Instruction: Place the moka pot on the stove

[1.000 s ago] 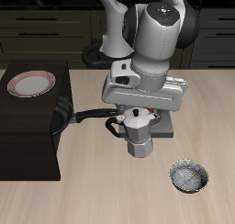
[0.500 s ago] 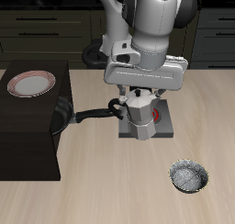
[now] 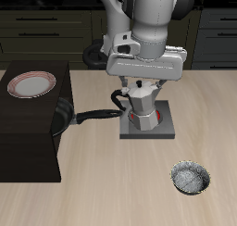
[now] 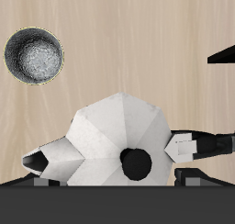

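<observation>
The silver faceted moka pot (image 3: 141, 102) with its black side handle hangs over the grey stove (image 3: 148, 126), whose red coil shows beside the pot's base. My gripper (image 3: 141, 81) is shut on the moka pot's top from above; the fingers show on either side of it. I cannot tell whether the pot's base touches the stove. In the wrist view the moka pot (image 4: 119, 140) fills the frame near the camera, with its black lid knob (image 4: 138, 163) and handle (image 4: 207, 143) showing.
A black frying pan (image 3: 67, 117) lies beside the stove, its handle pointing toward the pot. A round crinkled metallic bowl (image 3: 191, 179) sits nearer the table's front edge, also in the wrist view (image 4: 34, 55). A plate (image 3: 31, 84) rests on a dark block.
My gripper has carried the moka pot back from the table in front of the stove to a spot over the stove's coil.
</observation>
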Robot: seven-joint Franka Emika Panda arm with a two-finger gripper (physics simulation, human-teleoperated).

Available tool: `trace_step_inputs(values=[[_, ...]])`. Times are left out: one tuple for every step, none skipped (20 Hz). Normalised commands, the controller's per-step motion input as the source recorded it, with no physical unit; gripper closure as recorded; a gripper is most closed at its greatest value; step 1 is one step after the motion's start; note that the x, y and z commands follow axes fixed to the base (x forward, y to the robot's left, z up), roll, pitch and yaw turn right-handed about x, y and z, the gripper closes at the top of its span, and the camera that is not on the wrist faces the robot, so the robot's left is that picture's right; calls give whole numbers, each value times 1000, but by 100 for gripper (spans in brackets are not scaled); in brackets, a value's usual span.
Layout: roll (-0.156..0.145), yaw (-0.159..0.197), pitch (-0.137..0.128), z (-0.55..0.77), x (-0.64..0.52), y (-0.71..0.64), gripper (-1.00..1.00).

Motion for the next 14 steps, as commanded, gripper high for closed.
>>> trace_step_inputs(values=[[0, 0, 0, 4, 70, -113, 100], [-3, -81, 17, 78, -600, 100, 100], [31, -7, -12, 54, -212, 76, 100], [81, 7, -27, 33, -331, 131, 100], [-9, -24, 3, 7, -255, -2, 100], [57, -6, -5, 11, -413, 164, 100], [-20, -12, -9, 14, -243, 5, 100], [-3, -39, 37, -14, -207, 1, 100], [-16, -66, 17, 27, -179, -139, 100], [25, 3, -43, 33, -326, 52, 100], [34, -8, -4, -90, -595, 120, 100], [18, 28, 14, -71, -231, 65, 100], [13, -34, 5, -63, -205, 40, 100], [15, 4, -4, -58, -130, 73, 100]])
